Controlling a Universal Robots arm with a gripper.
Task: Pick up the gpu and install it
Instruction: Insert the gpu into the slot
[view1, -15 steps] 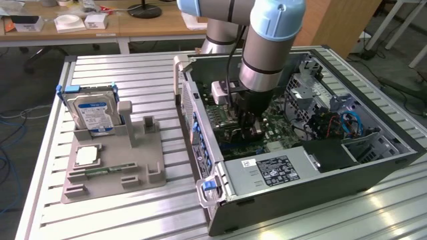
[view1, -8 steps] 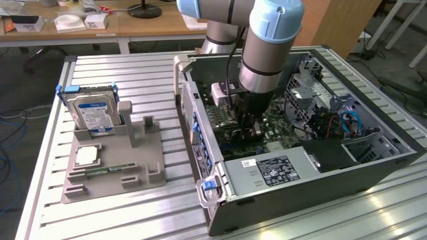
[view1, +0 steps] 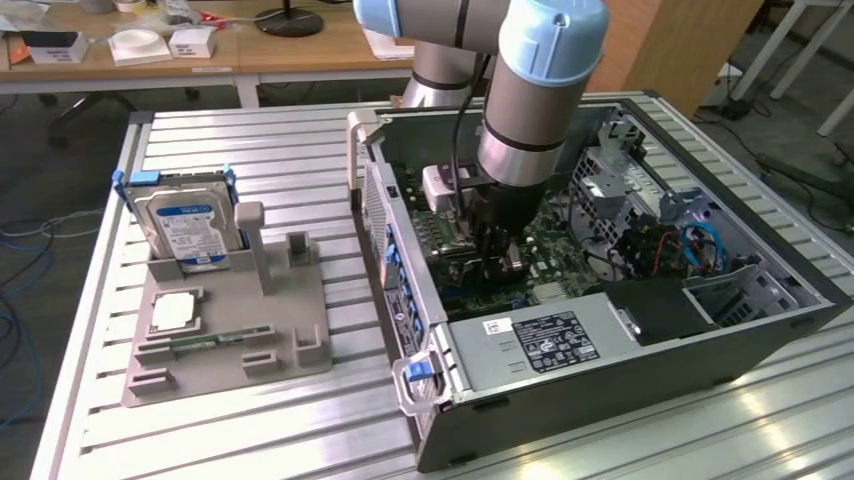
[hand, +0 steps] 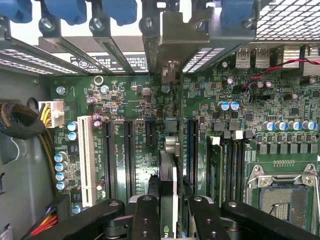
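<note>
Thin green circuit-board gpu (hand: 170, 145) with a silver metal bracket stands edge-on inside the open computer case, bracket end up against the case's rear slot openings. It sits above the green motherboard (hand: 135, 95), in line between the long black expansion slots (hand: 129, 155). Whether its lower edge is seated in a slot can't be told (the card hides it). The black two-fingered hand (hand: 172, 212) is clamped on the gpu, one finger on each flat face, fingers (hand: 145, 217) pressed to the card. A white expansion slot (hand: 85, 160) lies further off to one side, and a silver CPU socket (hand: 285, 195) to the other.

In the exterior view the silver-and-blue robot arm (view1: 534, 100) reaches straight down into the dark grey tower case (view1: 641, 350), which lies on its side on the slatted aluminium bench (view1: 267, 140). On the exterior view's left, well apart from the case, a grey plastic fixture tray (view1: 287, 330) holds a blue-and-white-labelled hard drive (view1: 187, 225) standing upright.
</note>
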